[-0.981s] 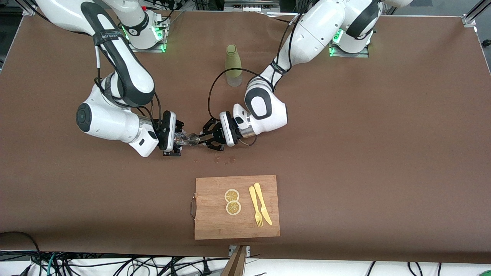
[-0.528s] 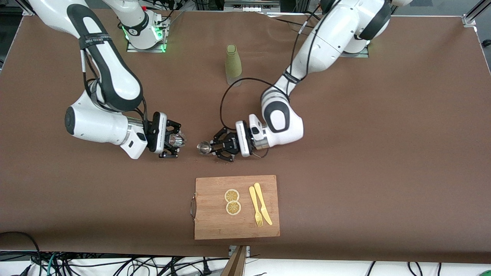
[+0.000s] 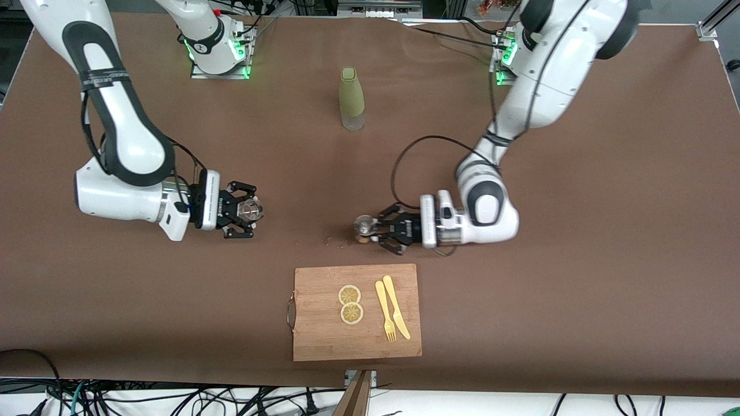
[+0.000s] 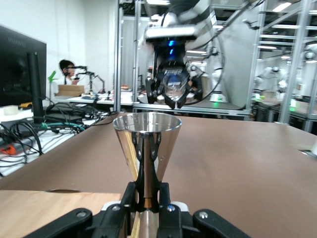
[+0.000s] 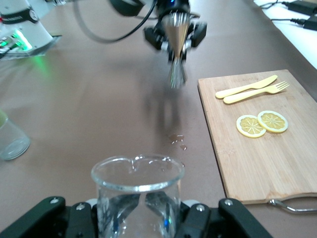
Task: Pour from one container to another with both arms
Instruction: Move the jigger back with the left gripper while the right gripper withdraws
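Note:
The steel jigger (image 3: 364, 227) stands upright with its wide mouth up, and my left gripper (image 3: 370, 229) is shut on its narrow waist. It hangs low over the brown table just off the cutting board's edge. In the left wrist view the jigger (image 4: 147, 144) rises straight out of my left gripper (image 4: 147, 198). The clear faceted glass cup (image 3: 252, 210) is held upright in my right gripper (image 3: 247, 211), which is shut on it over the table toward the right arm's end. Up close, the cup (image 5: 137, 191) fills my right gripper (image 5: 138, 213).
An olive-green bottle (image 3: 351, 98) stands near the robots' bases. A wooden cutting board (image 3: 324, 341) carries two lemon slices (image 3: 350, 303) and a yellow knife and fork (image 3: 392, 315). A few spilled drops (image 3: 341, 238) lie on the table beside the jigger.
The two grippers have pulled apart from mouth-to-mouth contact. The right one carried the cup toward its own end, and the left one carried the jigger toward its end and turned it upright.

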Available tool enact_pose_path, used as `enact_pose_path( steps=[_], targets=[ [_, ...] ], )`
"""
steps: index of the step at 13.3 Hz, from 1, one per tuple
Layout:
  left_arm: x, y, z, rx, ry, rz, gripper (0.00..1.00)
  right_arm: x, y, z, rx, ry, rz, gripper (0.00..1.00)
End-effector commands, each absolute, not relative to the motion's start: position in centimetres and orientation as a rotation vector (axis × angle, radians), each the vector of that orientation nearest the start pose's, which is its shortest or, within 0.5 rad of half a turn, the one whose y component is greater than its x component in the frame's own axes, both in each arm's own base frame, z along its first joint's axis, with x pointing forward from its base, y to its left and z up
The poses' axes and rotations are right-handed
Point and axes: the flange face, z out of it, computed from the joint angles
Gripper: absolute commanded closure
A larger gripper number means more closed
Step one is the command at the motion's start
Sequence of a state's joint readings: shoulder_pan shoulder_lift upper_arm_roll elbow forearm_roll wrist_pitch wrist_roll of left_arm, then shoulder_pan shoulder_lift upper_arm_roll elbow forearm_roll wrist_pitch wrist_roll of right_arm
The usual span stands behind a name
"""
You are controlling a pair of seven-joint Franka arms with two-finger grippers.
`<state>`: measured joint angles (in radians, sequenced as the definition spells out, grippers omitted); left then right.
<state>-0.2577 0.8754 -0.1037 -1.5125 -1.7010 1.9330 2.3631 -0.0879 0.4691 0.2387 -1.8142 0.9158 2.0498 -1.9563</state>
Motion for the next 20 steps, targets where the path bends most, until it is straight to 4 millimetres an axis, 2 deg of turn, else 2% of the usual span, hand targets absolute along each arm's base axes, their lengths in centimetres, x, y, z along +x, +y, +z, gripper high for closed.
enact_pose_path(
  steps=[1, 4, 7, 9, 10, 13, 16, 20],
  targets=[
    [63.6, -21.8, 19.0, 1.192, -1.337, 1.107, 1.0, 61.7, 10.0, 27.3, -1.589, -1.6, -0.754, 0.96],
    [63.3, -11.8, 18.6, 1.087, -1.437, 1.045, 1.0, 60.4, 6.7, 22.7, -1.486, -1.505, -0.854, 0.96],
    [61.4, -2.4, 17.0, 1.042, -1.517, 0.937, 1.0, 59.5, 4.2, 20.0, -1.419, -1.49, -0.894, 0.96],
    [59.8, 2.6, 15.6, 1.018, -1.547, 0.9, 1.0, 58.8, 3.1, 18.4, -1.375, -1.484, -0.916, 0.96],
    [59.1, 4.4, 14.6, 1.001, -1.57, 0.892, 1.0, 58.5, 2.2, 17.9, -1.369, -1.489, -0.925, 0.96],
    [57.7, 8.1, 12.1, 1.013, -1.59, 0.839, 1.0, 57.6, 0.9, 15.7, -1.343, -1.507, -0.947, 0.96],
    [56.4, 9.8, 9.7, 0.981, -1.621, 0.844, 1.0, 56.8, 0.3, 14.1, -1.336, -1.508, -0.949, 0.95],
    [55.7, 11.7, 9.3, 0.993, -1.639, 0.837, 1.0, 56.0, -0.9, 12.3, -1.347, -1.498, -0.955, 0.95]
  ],
)
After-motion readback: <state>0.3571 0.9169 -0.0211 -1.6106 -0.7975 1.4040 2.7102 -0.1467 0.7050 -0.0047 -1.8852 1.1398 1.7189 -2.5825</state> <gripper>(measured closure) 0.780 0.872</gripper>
